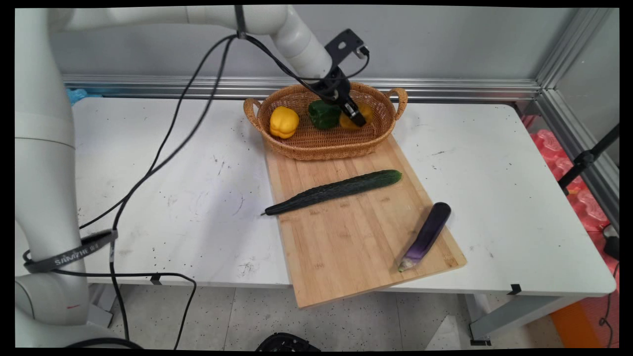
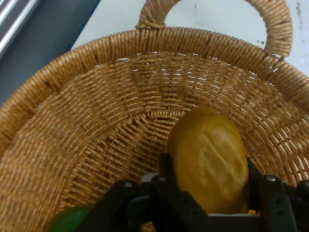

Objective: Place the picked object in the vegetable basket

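- The eggplant [image 1: 426, 235] lies nearest, on the near right corner of the bamboo cutting board [image 1: 346, 232]. Its long axis is diagonal, with the green stem end toward the near edge and the dark rounded tip toward the far right.
- The cucumber [image 1: 334, 192] lies across the middle of the board. It runs left to right, thin tip hanging over the board's left edge onto the tabletop [image 1: 188, 198], blunt end up toward the right.
- The wicker basket [image 1: 324, 143] sits on the board's far end and holds three peppers side by side: a yellow bell pepper [image 1: 284, 122] at left and a green bell pepper [image 1: 323, 114] in the middle.
- The end effector [image 1: 357, 117] reaches down into the basket's right part, its fingers [image 2: 166, 169] spread to either side of an orange-yellow pepper [image 2: 210, 162]. Whether they press on it I cannot tell.
- In the hand view that pepper stands lengthwise between the fingers, its rounded end pointing toward the basket wall and far handle.
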Action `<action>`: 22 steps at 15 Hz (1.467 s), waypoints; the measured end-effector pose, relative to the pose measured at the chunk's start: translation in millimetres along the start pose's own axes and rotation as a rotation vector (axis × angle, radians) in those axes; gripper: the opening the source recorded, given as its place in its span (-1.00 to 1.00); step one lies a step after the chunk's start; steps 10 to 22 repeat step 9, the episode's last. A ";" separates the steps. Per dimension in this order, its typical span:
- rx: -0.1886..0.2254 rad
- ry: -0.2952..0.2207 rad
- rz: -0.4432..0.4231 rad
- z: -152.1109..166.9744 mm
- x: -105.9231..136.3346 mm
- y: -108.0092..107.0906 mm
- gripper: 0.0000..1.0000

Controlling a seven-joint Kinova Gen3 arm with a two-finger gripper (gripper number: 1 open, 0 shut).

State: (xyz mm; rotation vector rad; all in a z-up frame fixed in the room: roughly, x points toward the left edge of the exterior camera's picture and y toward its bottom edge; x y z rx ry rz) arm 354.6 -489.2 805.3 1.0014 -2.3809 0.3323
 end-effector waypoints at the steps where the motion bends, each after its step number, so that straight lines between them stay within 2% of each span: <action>1: -0.002 -0.003 0.002 4.8 0.4 0.3 -1.00; 4: -0.005 -0.004 0.014 17.9 2.4 0.6 -1.00; 5: -0.006 -0.003 0.019 20.7 3.1 0.5 1.00; 9: -0.006 0.009 0.045 21.1 5.4 -1.9 1.00; 22: -0.006 0.009 0.045 21.1 5.4 -1.9 1.00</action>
